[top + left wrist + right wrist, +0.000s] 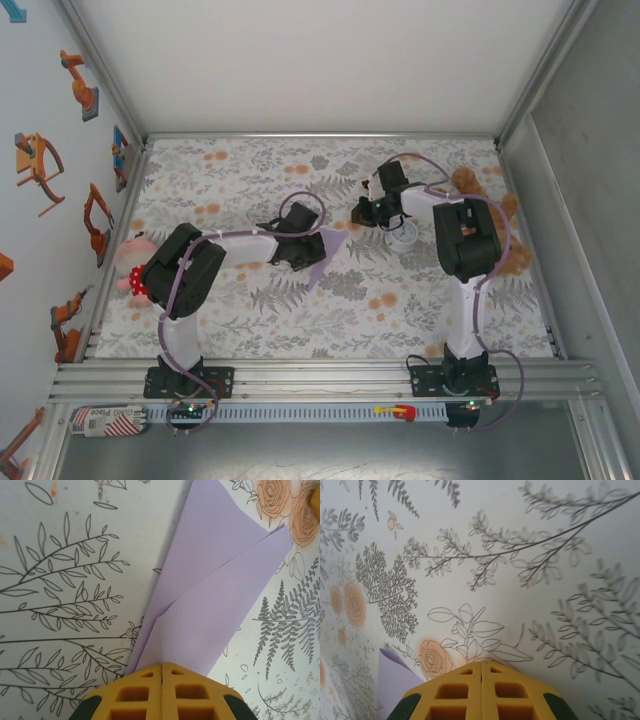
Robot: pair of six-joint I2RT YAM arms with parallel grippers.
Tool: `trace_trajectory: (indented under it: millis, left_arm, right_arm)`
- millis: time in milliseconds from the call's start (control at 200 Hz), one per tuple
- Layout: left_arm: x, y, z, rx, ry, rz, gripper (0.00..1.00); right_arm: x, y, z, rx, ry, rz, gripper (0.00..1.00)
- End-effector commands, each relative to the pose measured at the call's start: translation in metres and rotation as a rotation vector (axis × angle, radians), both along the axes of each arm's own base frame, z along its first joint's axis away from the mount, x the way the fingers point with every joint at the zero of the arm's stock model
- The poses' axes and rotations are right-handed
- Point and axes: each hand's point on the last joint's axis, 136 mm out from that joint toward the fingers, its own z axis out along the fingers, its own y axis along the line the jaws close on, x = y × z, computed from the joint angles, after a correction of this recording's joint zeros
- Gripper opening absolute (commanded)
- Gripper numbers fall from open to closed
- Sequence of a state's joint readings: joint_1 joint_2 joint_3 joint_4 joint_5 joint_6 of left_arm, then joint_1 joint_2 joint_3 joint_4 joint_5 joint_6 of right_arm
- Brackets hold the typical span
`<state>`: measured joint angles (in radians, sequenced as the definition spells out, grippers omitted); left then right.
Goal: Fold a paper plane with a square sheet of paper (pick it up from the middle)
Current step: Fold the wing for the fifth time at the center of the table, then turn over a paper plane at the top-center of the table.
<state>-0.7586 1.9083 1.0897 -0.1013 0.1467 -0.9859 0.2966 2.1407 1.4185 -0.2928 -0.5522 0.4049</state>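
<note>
The paper plane (210, 595) lies on the tablecloth (65, 580) between the 2 arms, its middle under the left gripper (162, 669), whose jaws are together. The right gripper (481, 666) is closed too, holding nothing. Better to press the crease flat and slide slowly.
</note>
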Motion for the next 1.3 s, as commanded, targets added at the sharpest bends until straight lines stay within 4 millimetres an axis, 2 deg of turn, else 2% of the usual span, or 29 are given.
trace_trajectory:
  millis: [0, 105, 185, 265, 351, 476, 601, 676, 801, 976, 1037, 1152, 1297]
  left_arm:
    - [-0.017, 0.014, -0.01, 0.087, 0.081, -0.052, 0.02]
    - [0.001, -0.006, 0.037, -0.009, -0.011, -0.078, 0.09]
    - [0.01, -0.008, 0.069, -0.061, -0.076, -0.067, 0.17]
    - [0.013, 0.002, 0.093, -0.093, -0.125, -0.042, 0.29]
    - [0.012, 0.023, 0.108, -0.099, -0.16, -0.011, 0.4]
    - [0.004, 0.071, 0.115, -0.022, -0.195, 0.051, 0.55]
    - [-0.005, 0.125, 0.111, 0.068, -0.213, 0.144, 0.68]
    - [-0.01, 0.153, 0.109, 0.099, -0.225, 0.195, 0.76]
    - [-0.018, 0.186, 0.11, 0.15, -0.259, 0.243, 0.89]
    - [-0.027, 0.208, 0.107, 0.195, -0.267, 0.247, 1.0]
    - [-0.03, 0.213, 0.105, 0.213, -0.258, 0.248, 0.96]
    - [-0.031, 0.216, 0.102, 0.224, -0.25, 0.248, 0.96]
    - [-0.03, 0.215, 0.099, 0.219, -0.243, 0.246, 0.96]
  right_arm:
    - [0.016, -0.003, 0.044, 0.03, -0.095, -0.053, 0.01]
    - [0.01, -0.004, 0.076, 0.059, -0.135, -0.077, 0.04]
    - [0.001, -0.009, 0.086, 0.05, -0.129, -0.105, 0.09]
    - [-0.012, -0.015, 0.092, 0.034, -0.123, -0.133, 0.15]
    - [-0.028, -0.017, 0.094, 0.029, -0.103, -0.139, 0.19]
    - [-0.054, -0.012, 0.093, 0.014, -0.083, -0.158, 0.35]
    - [-0.082, 0.002, 0.083, -0.077, -0.057, -0.172, 0.47]
    - [-0.097, 0.015, 0.074, -0.12, -0.027, -0.185, 0.5]
    - [-0.114, 0.04, 0.061, -0.176, 0.014, -0.199, 0.52]
    - [-0.12, 0.061, 0.043, -0.241, 0.077, -0.263, 0.54]
    - [-0.118, 0.064, 0.039, -0.249, 0.088, -0.278, 0.54]
    - [-0.116, 0.064, 0.029, -0.287, 0.116, -0.291, 0.52]
    - [-0.117, 0.055, 0.024, -0.334, 0.122, -0.318, 0.48]
